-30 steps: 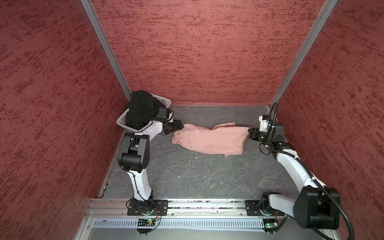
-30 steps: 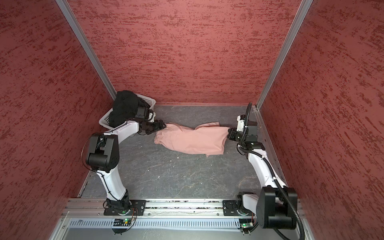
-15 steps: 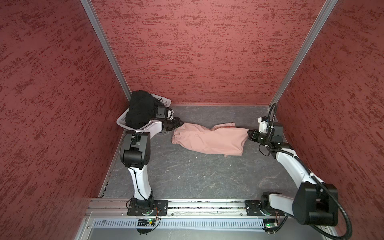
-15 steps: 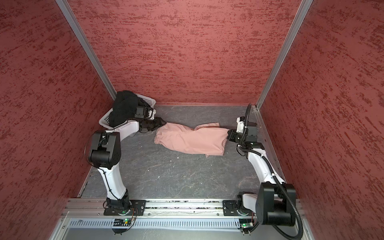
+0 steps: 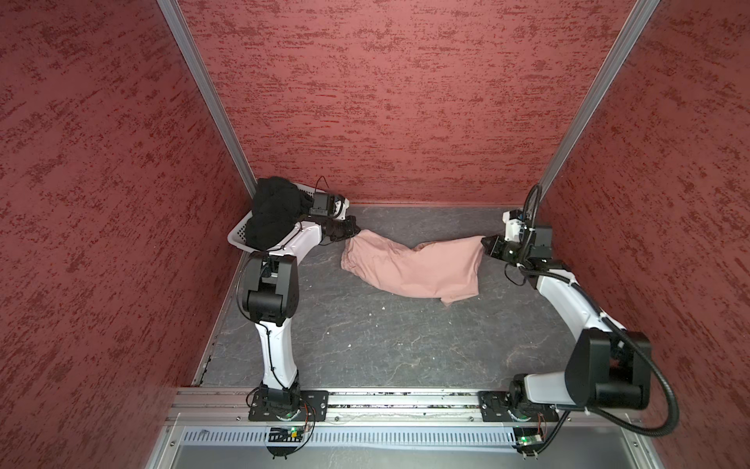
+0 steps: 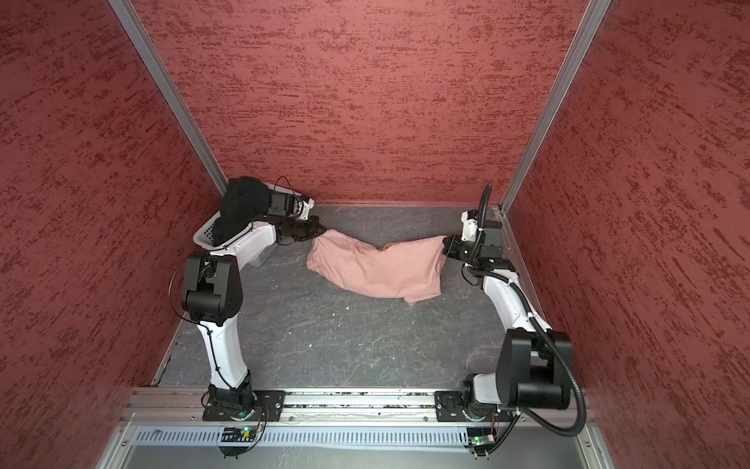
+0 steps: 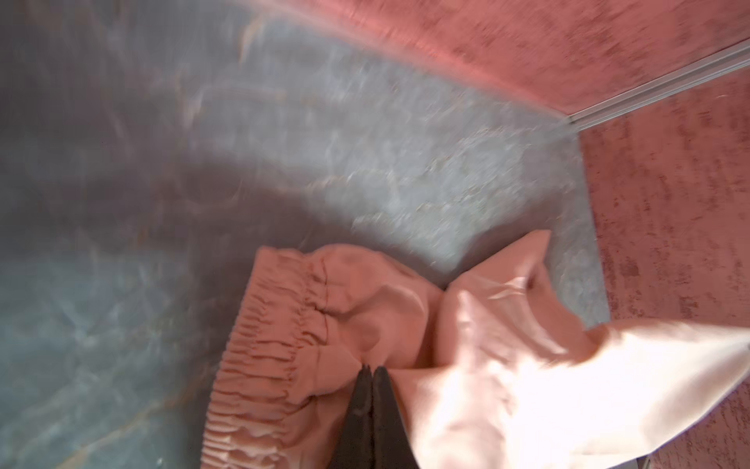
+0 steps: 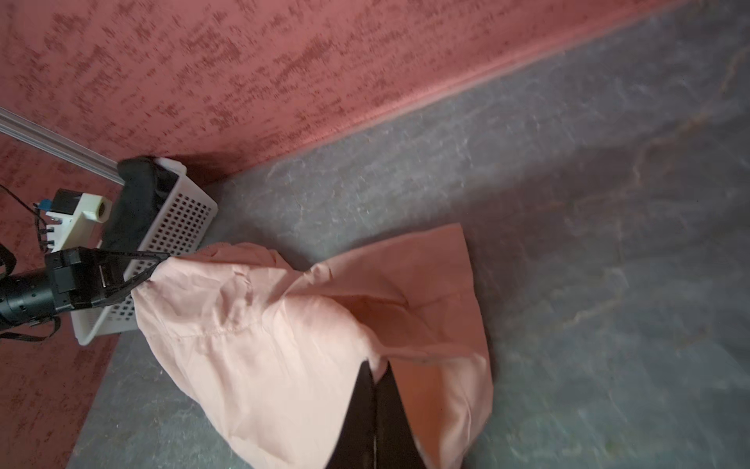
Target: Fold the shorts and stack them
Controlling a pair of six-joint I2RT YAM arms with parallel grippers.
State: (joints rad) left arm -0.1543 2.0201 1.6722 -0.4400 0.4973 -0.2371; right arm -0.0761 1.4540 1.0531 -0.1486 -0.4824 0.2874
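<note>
Grey mottled tabletop runs from the arm bases to the back wall; past its near half, the pink shorts lie across the middle, sagging onto the surface along their near edge and raised at both ends. Change to note: the left gripper, whose jaws stood apart beside the gathered waistband a second ago, has now closed on the cloth just below that waistband; the left wrist view shows the two fingers pressed together with pink fabric pinched between them. The right gripper is unchanged; it remains clamped on the opposite, leg end of the garment, as the right wrist view confirms. Consequence: the garment is now held at two ends and is judged ready to be lifted, drawn flat and laid down for the first fold; folding itself has not begun. Farther back, in the far left corner, the black shorts sit bunched in the white basket, untouched; this pair awaits its own fold before stacking.
</note>
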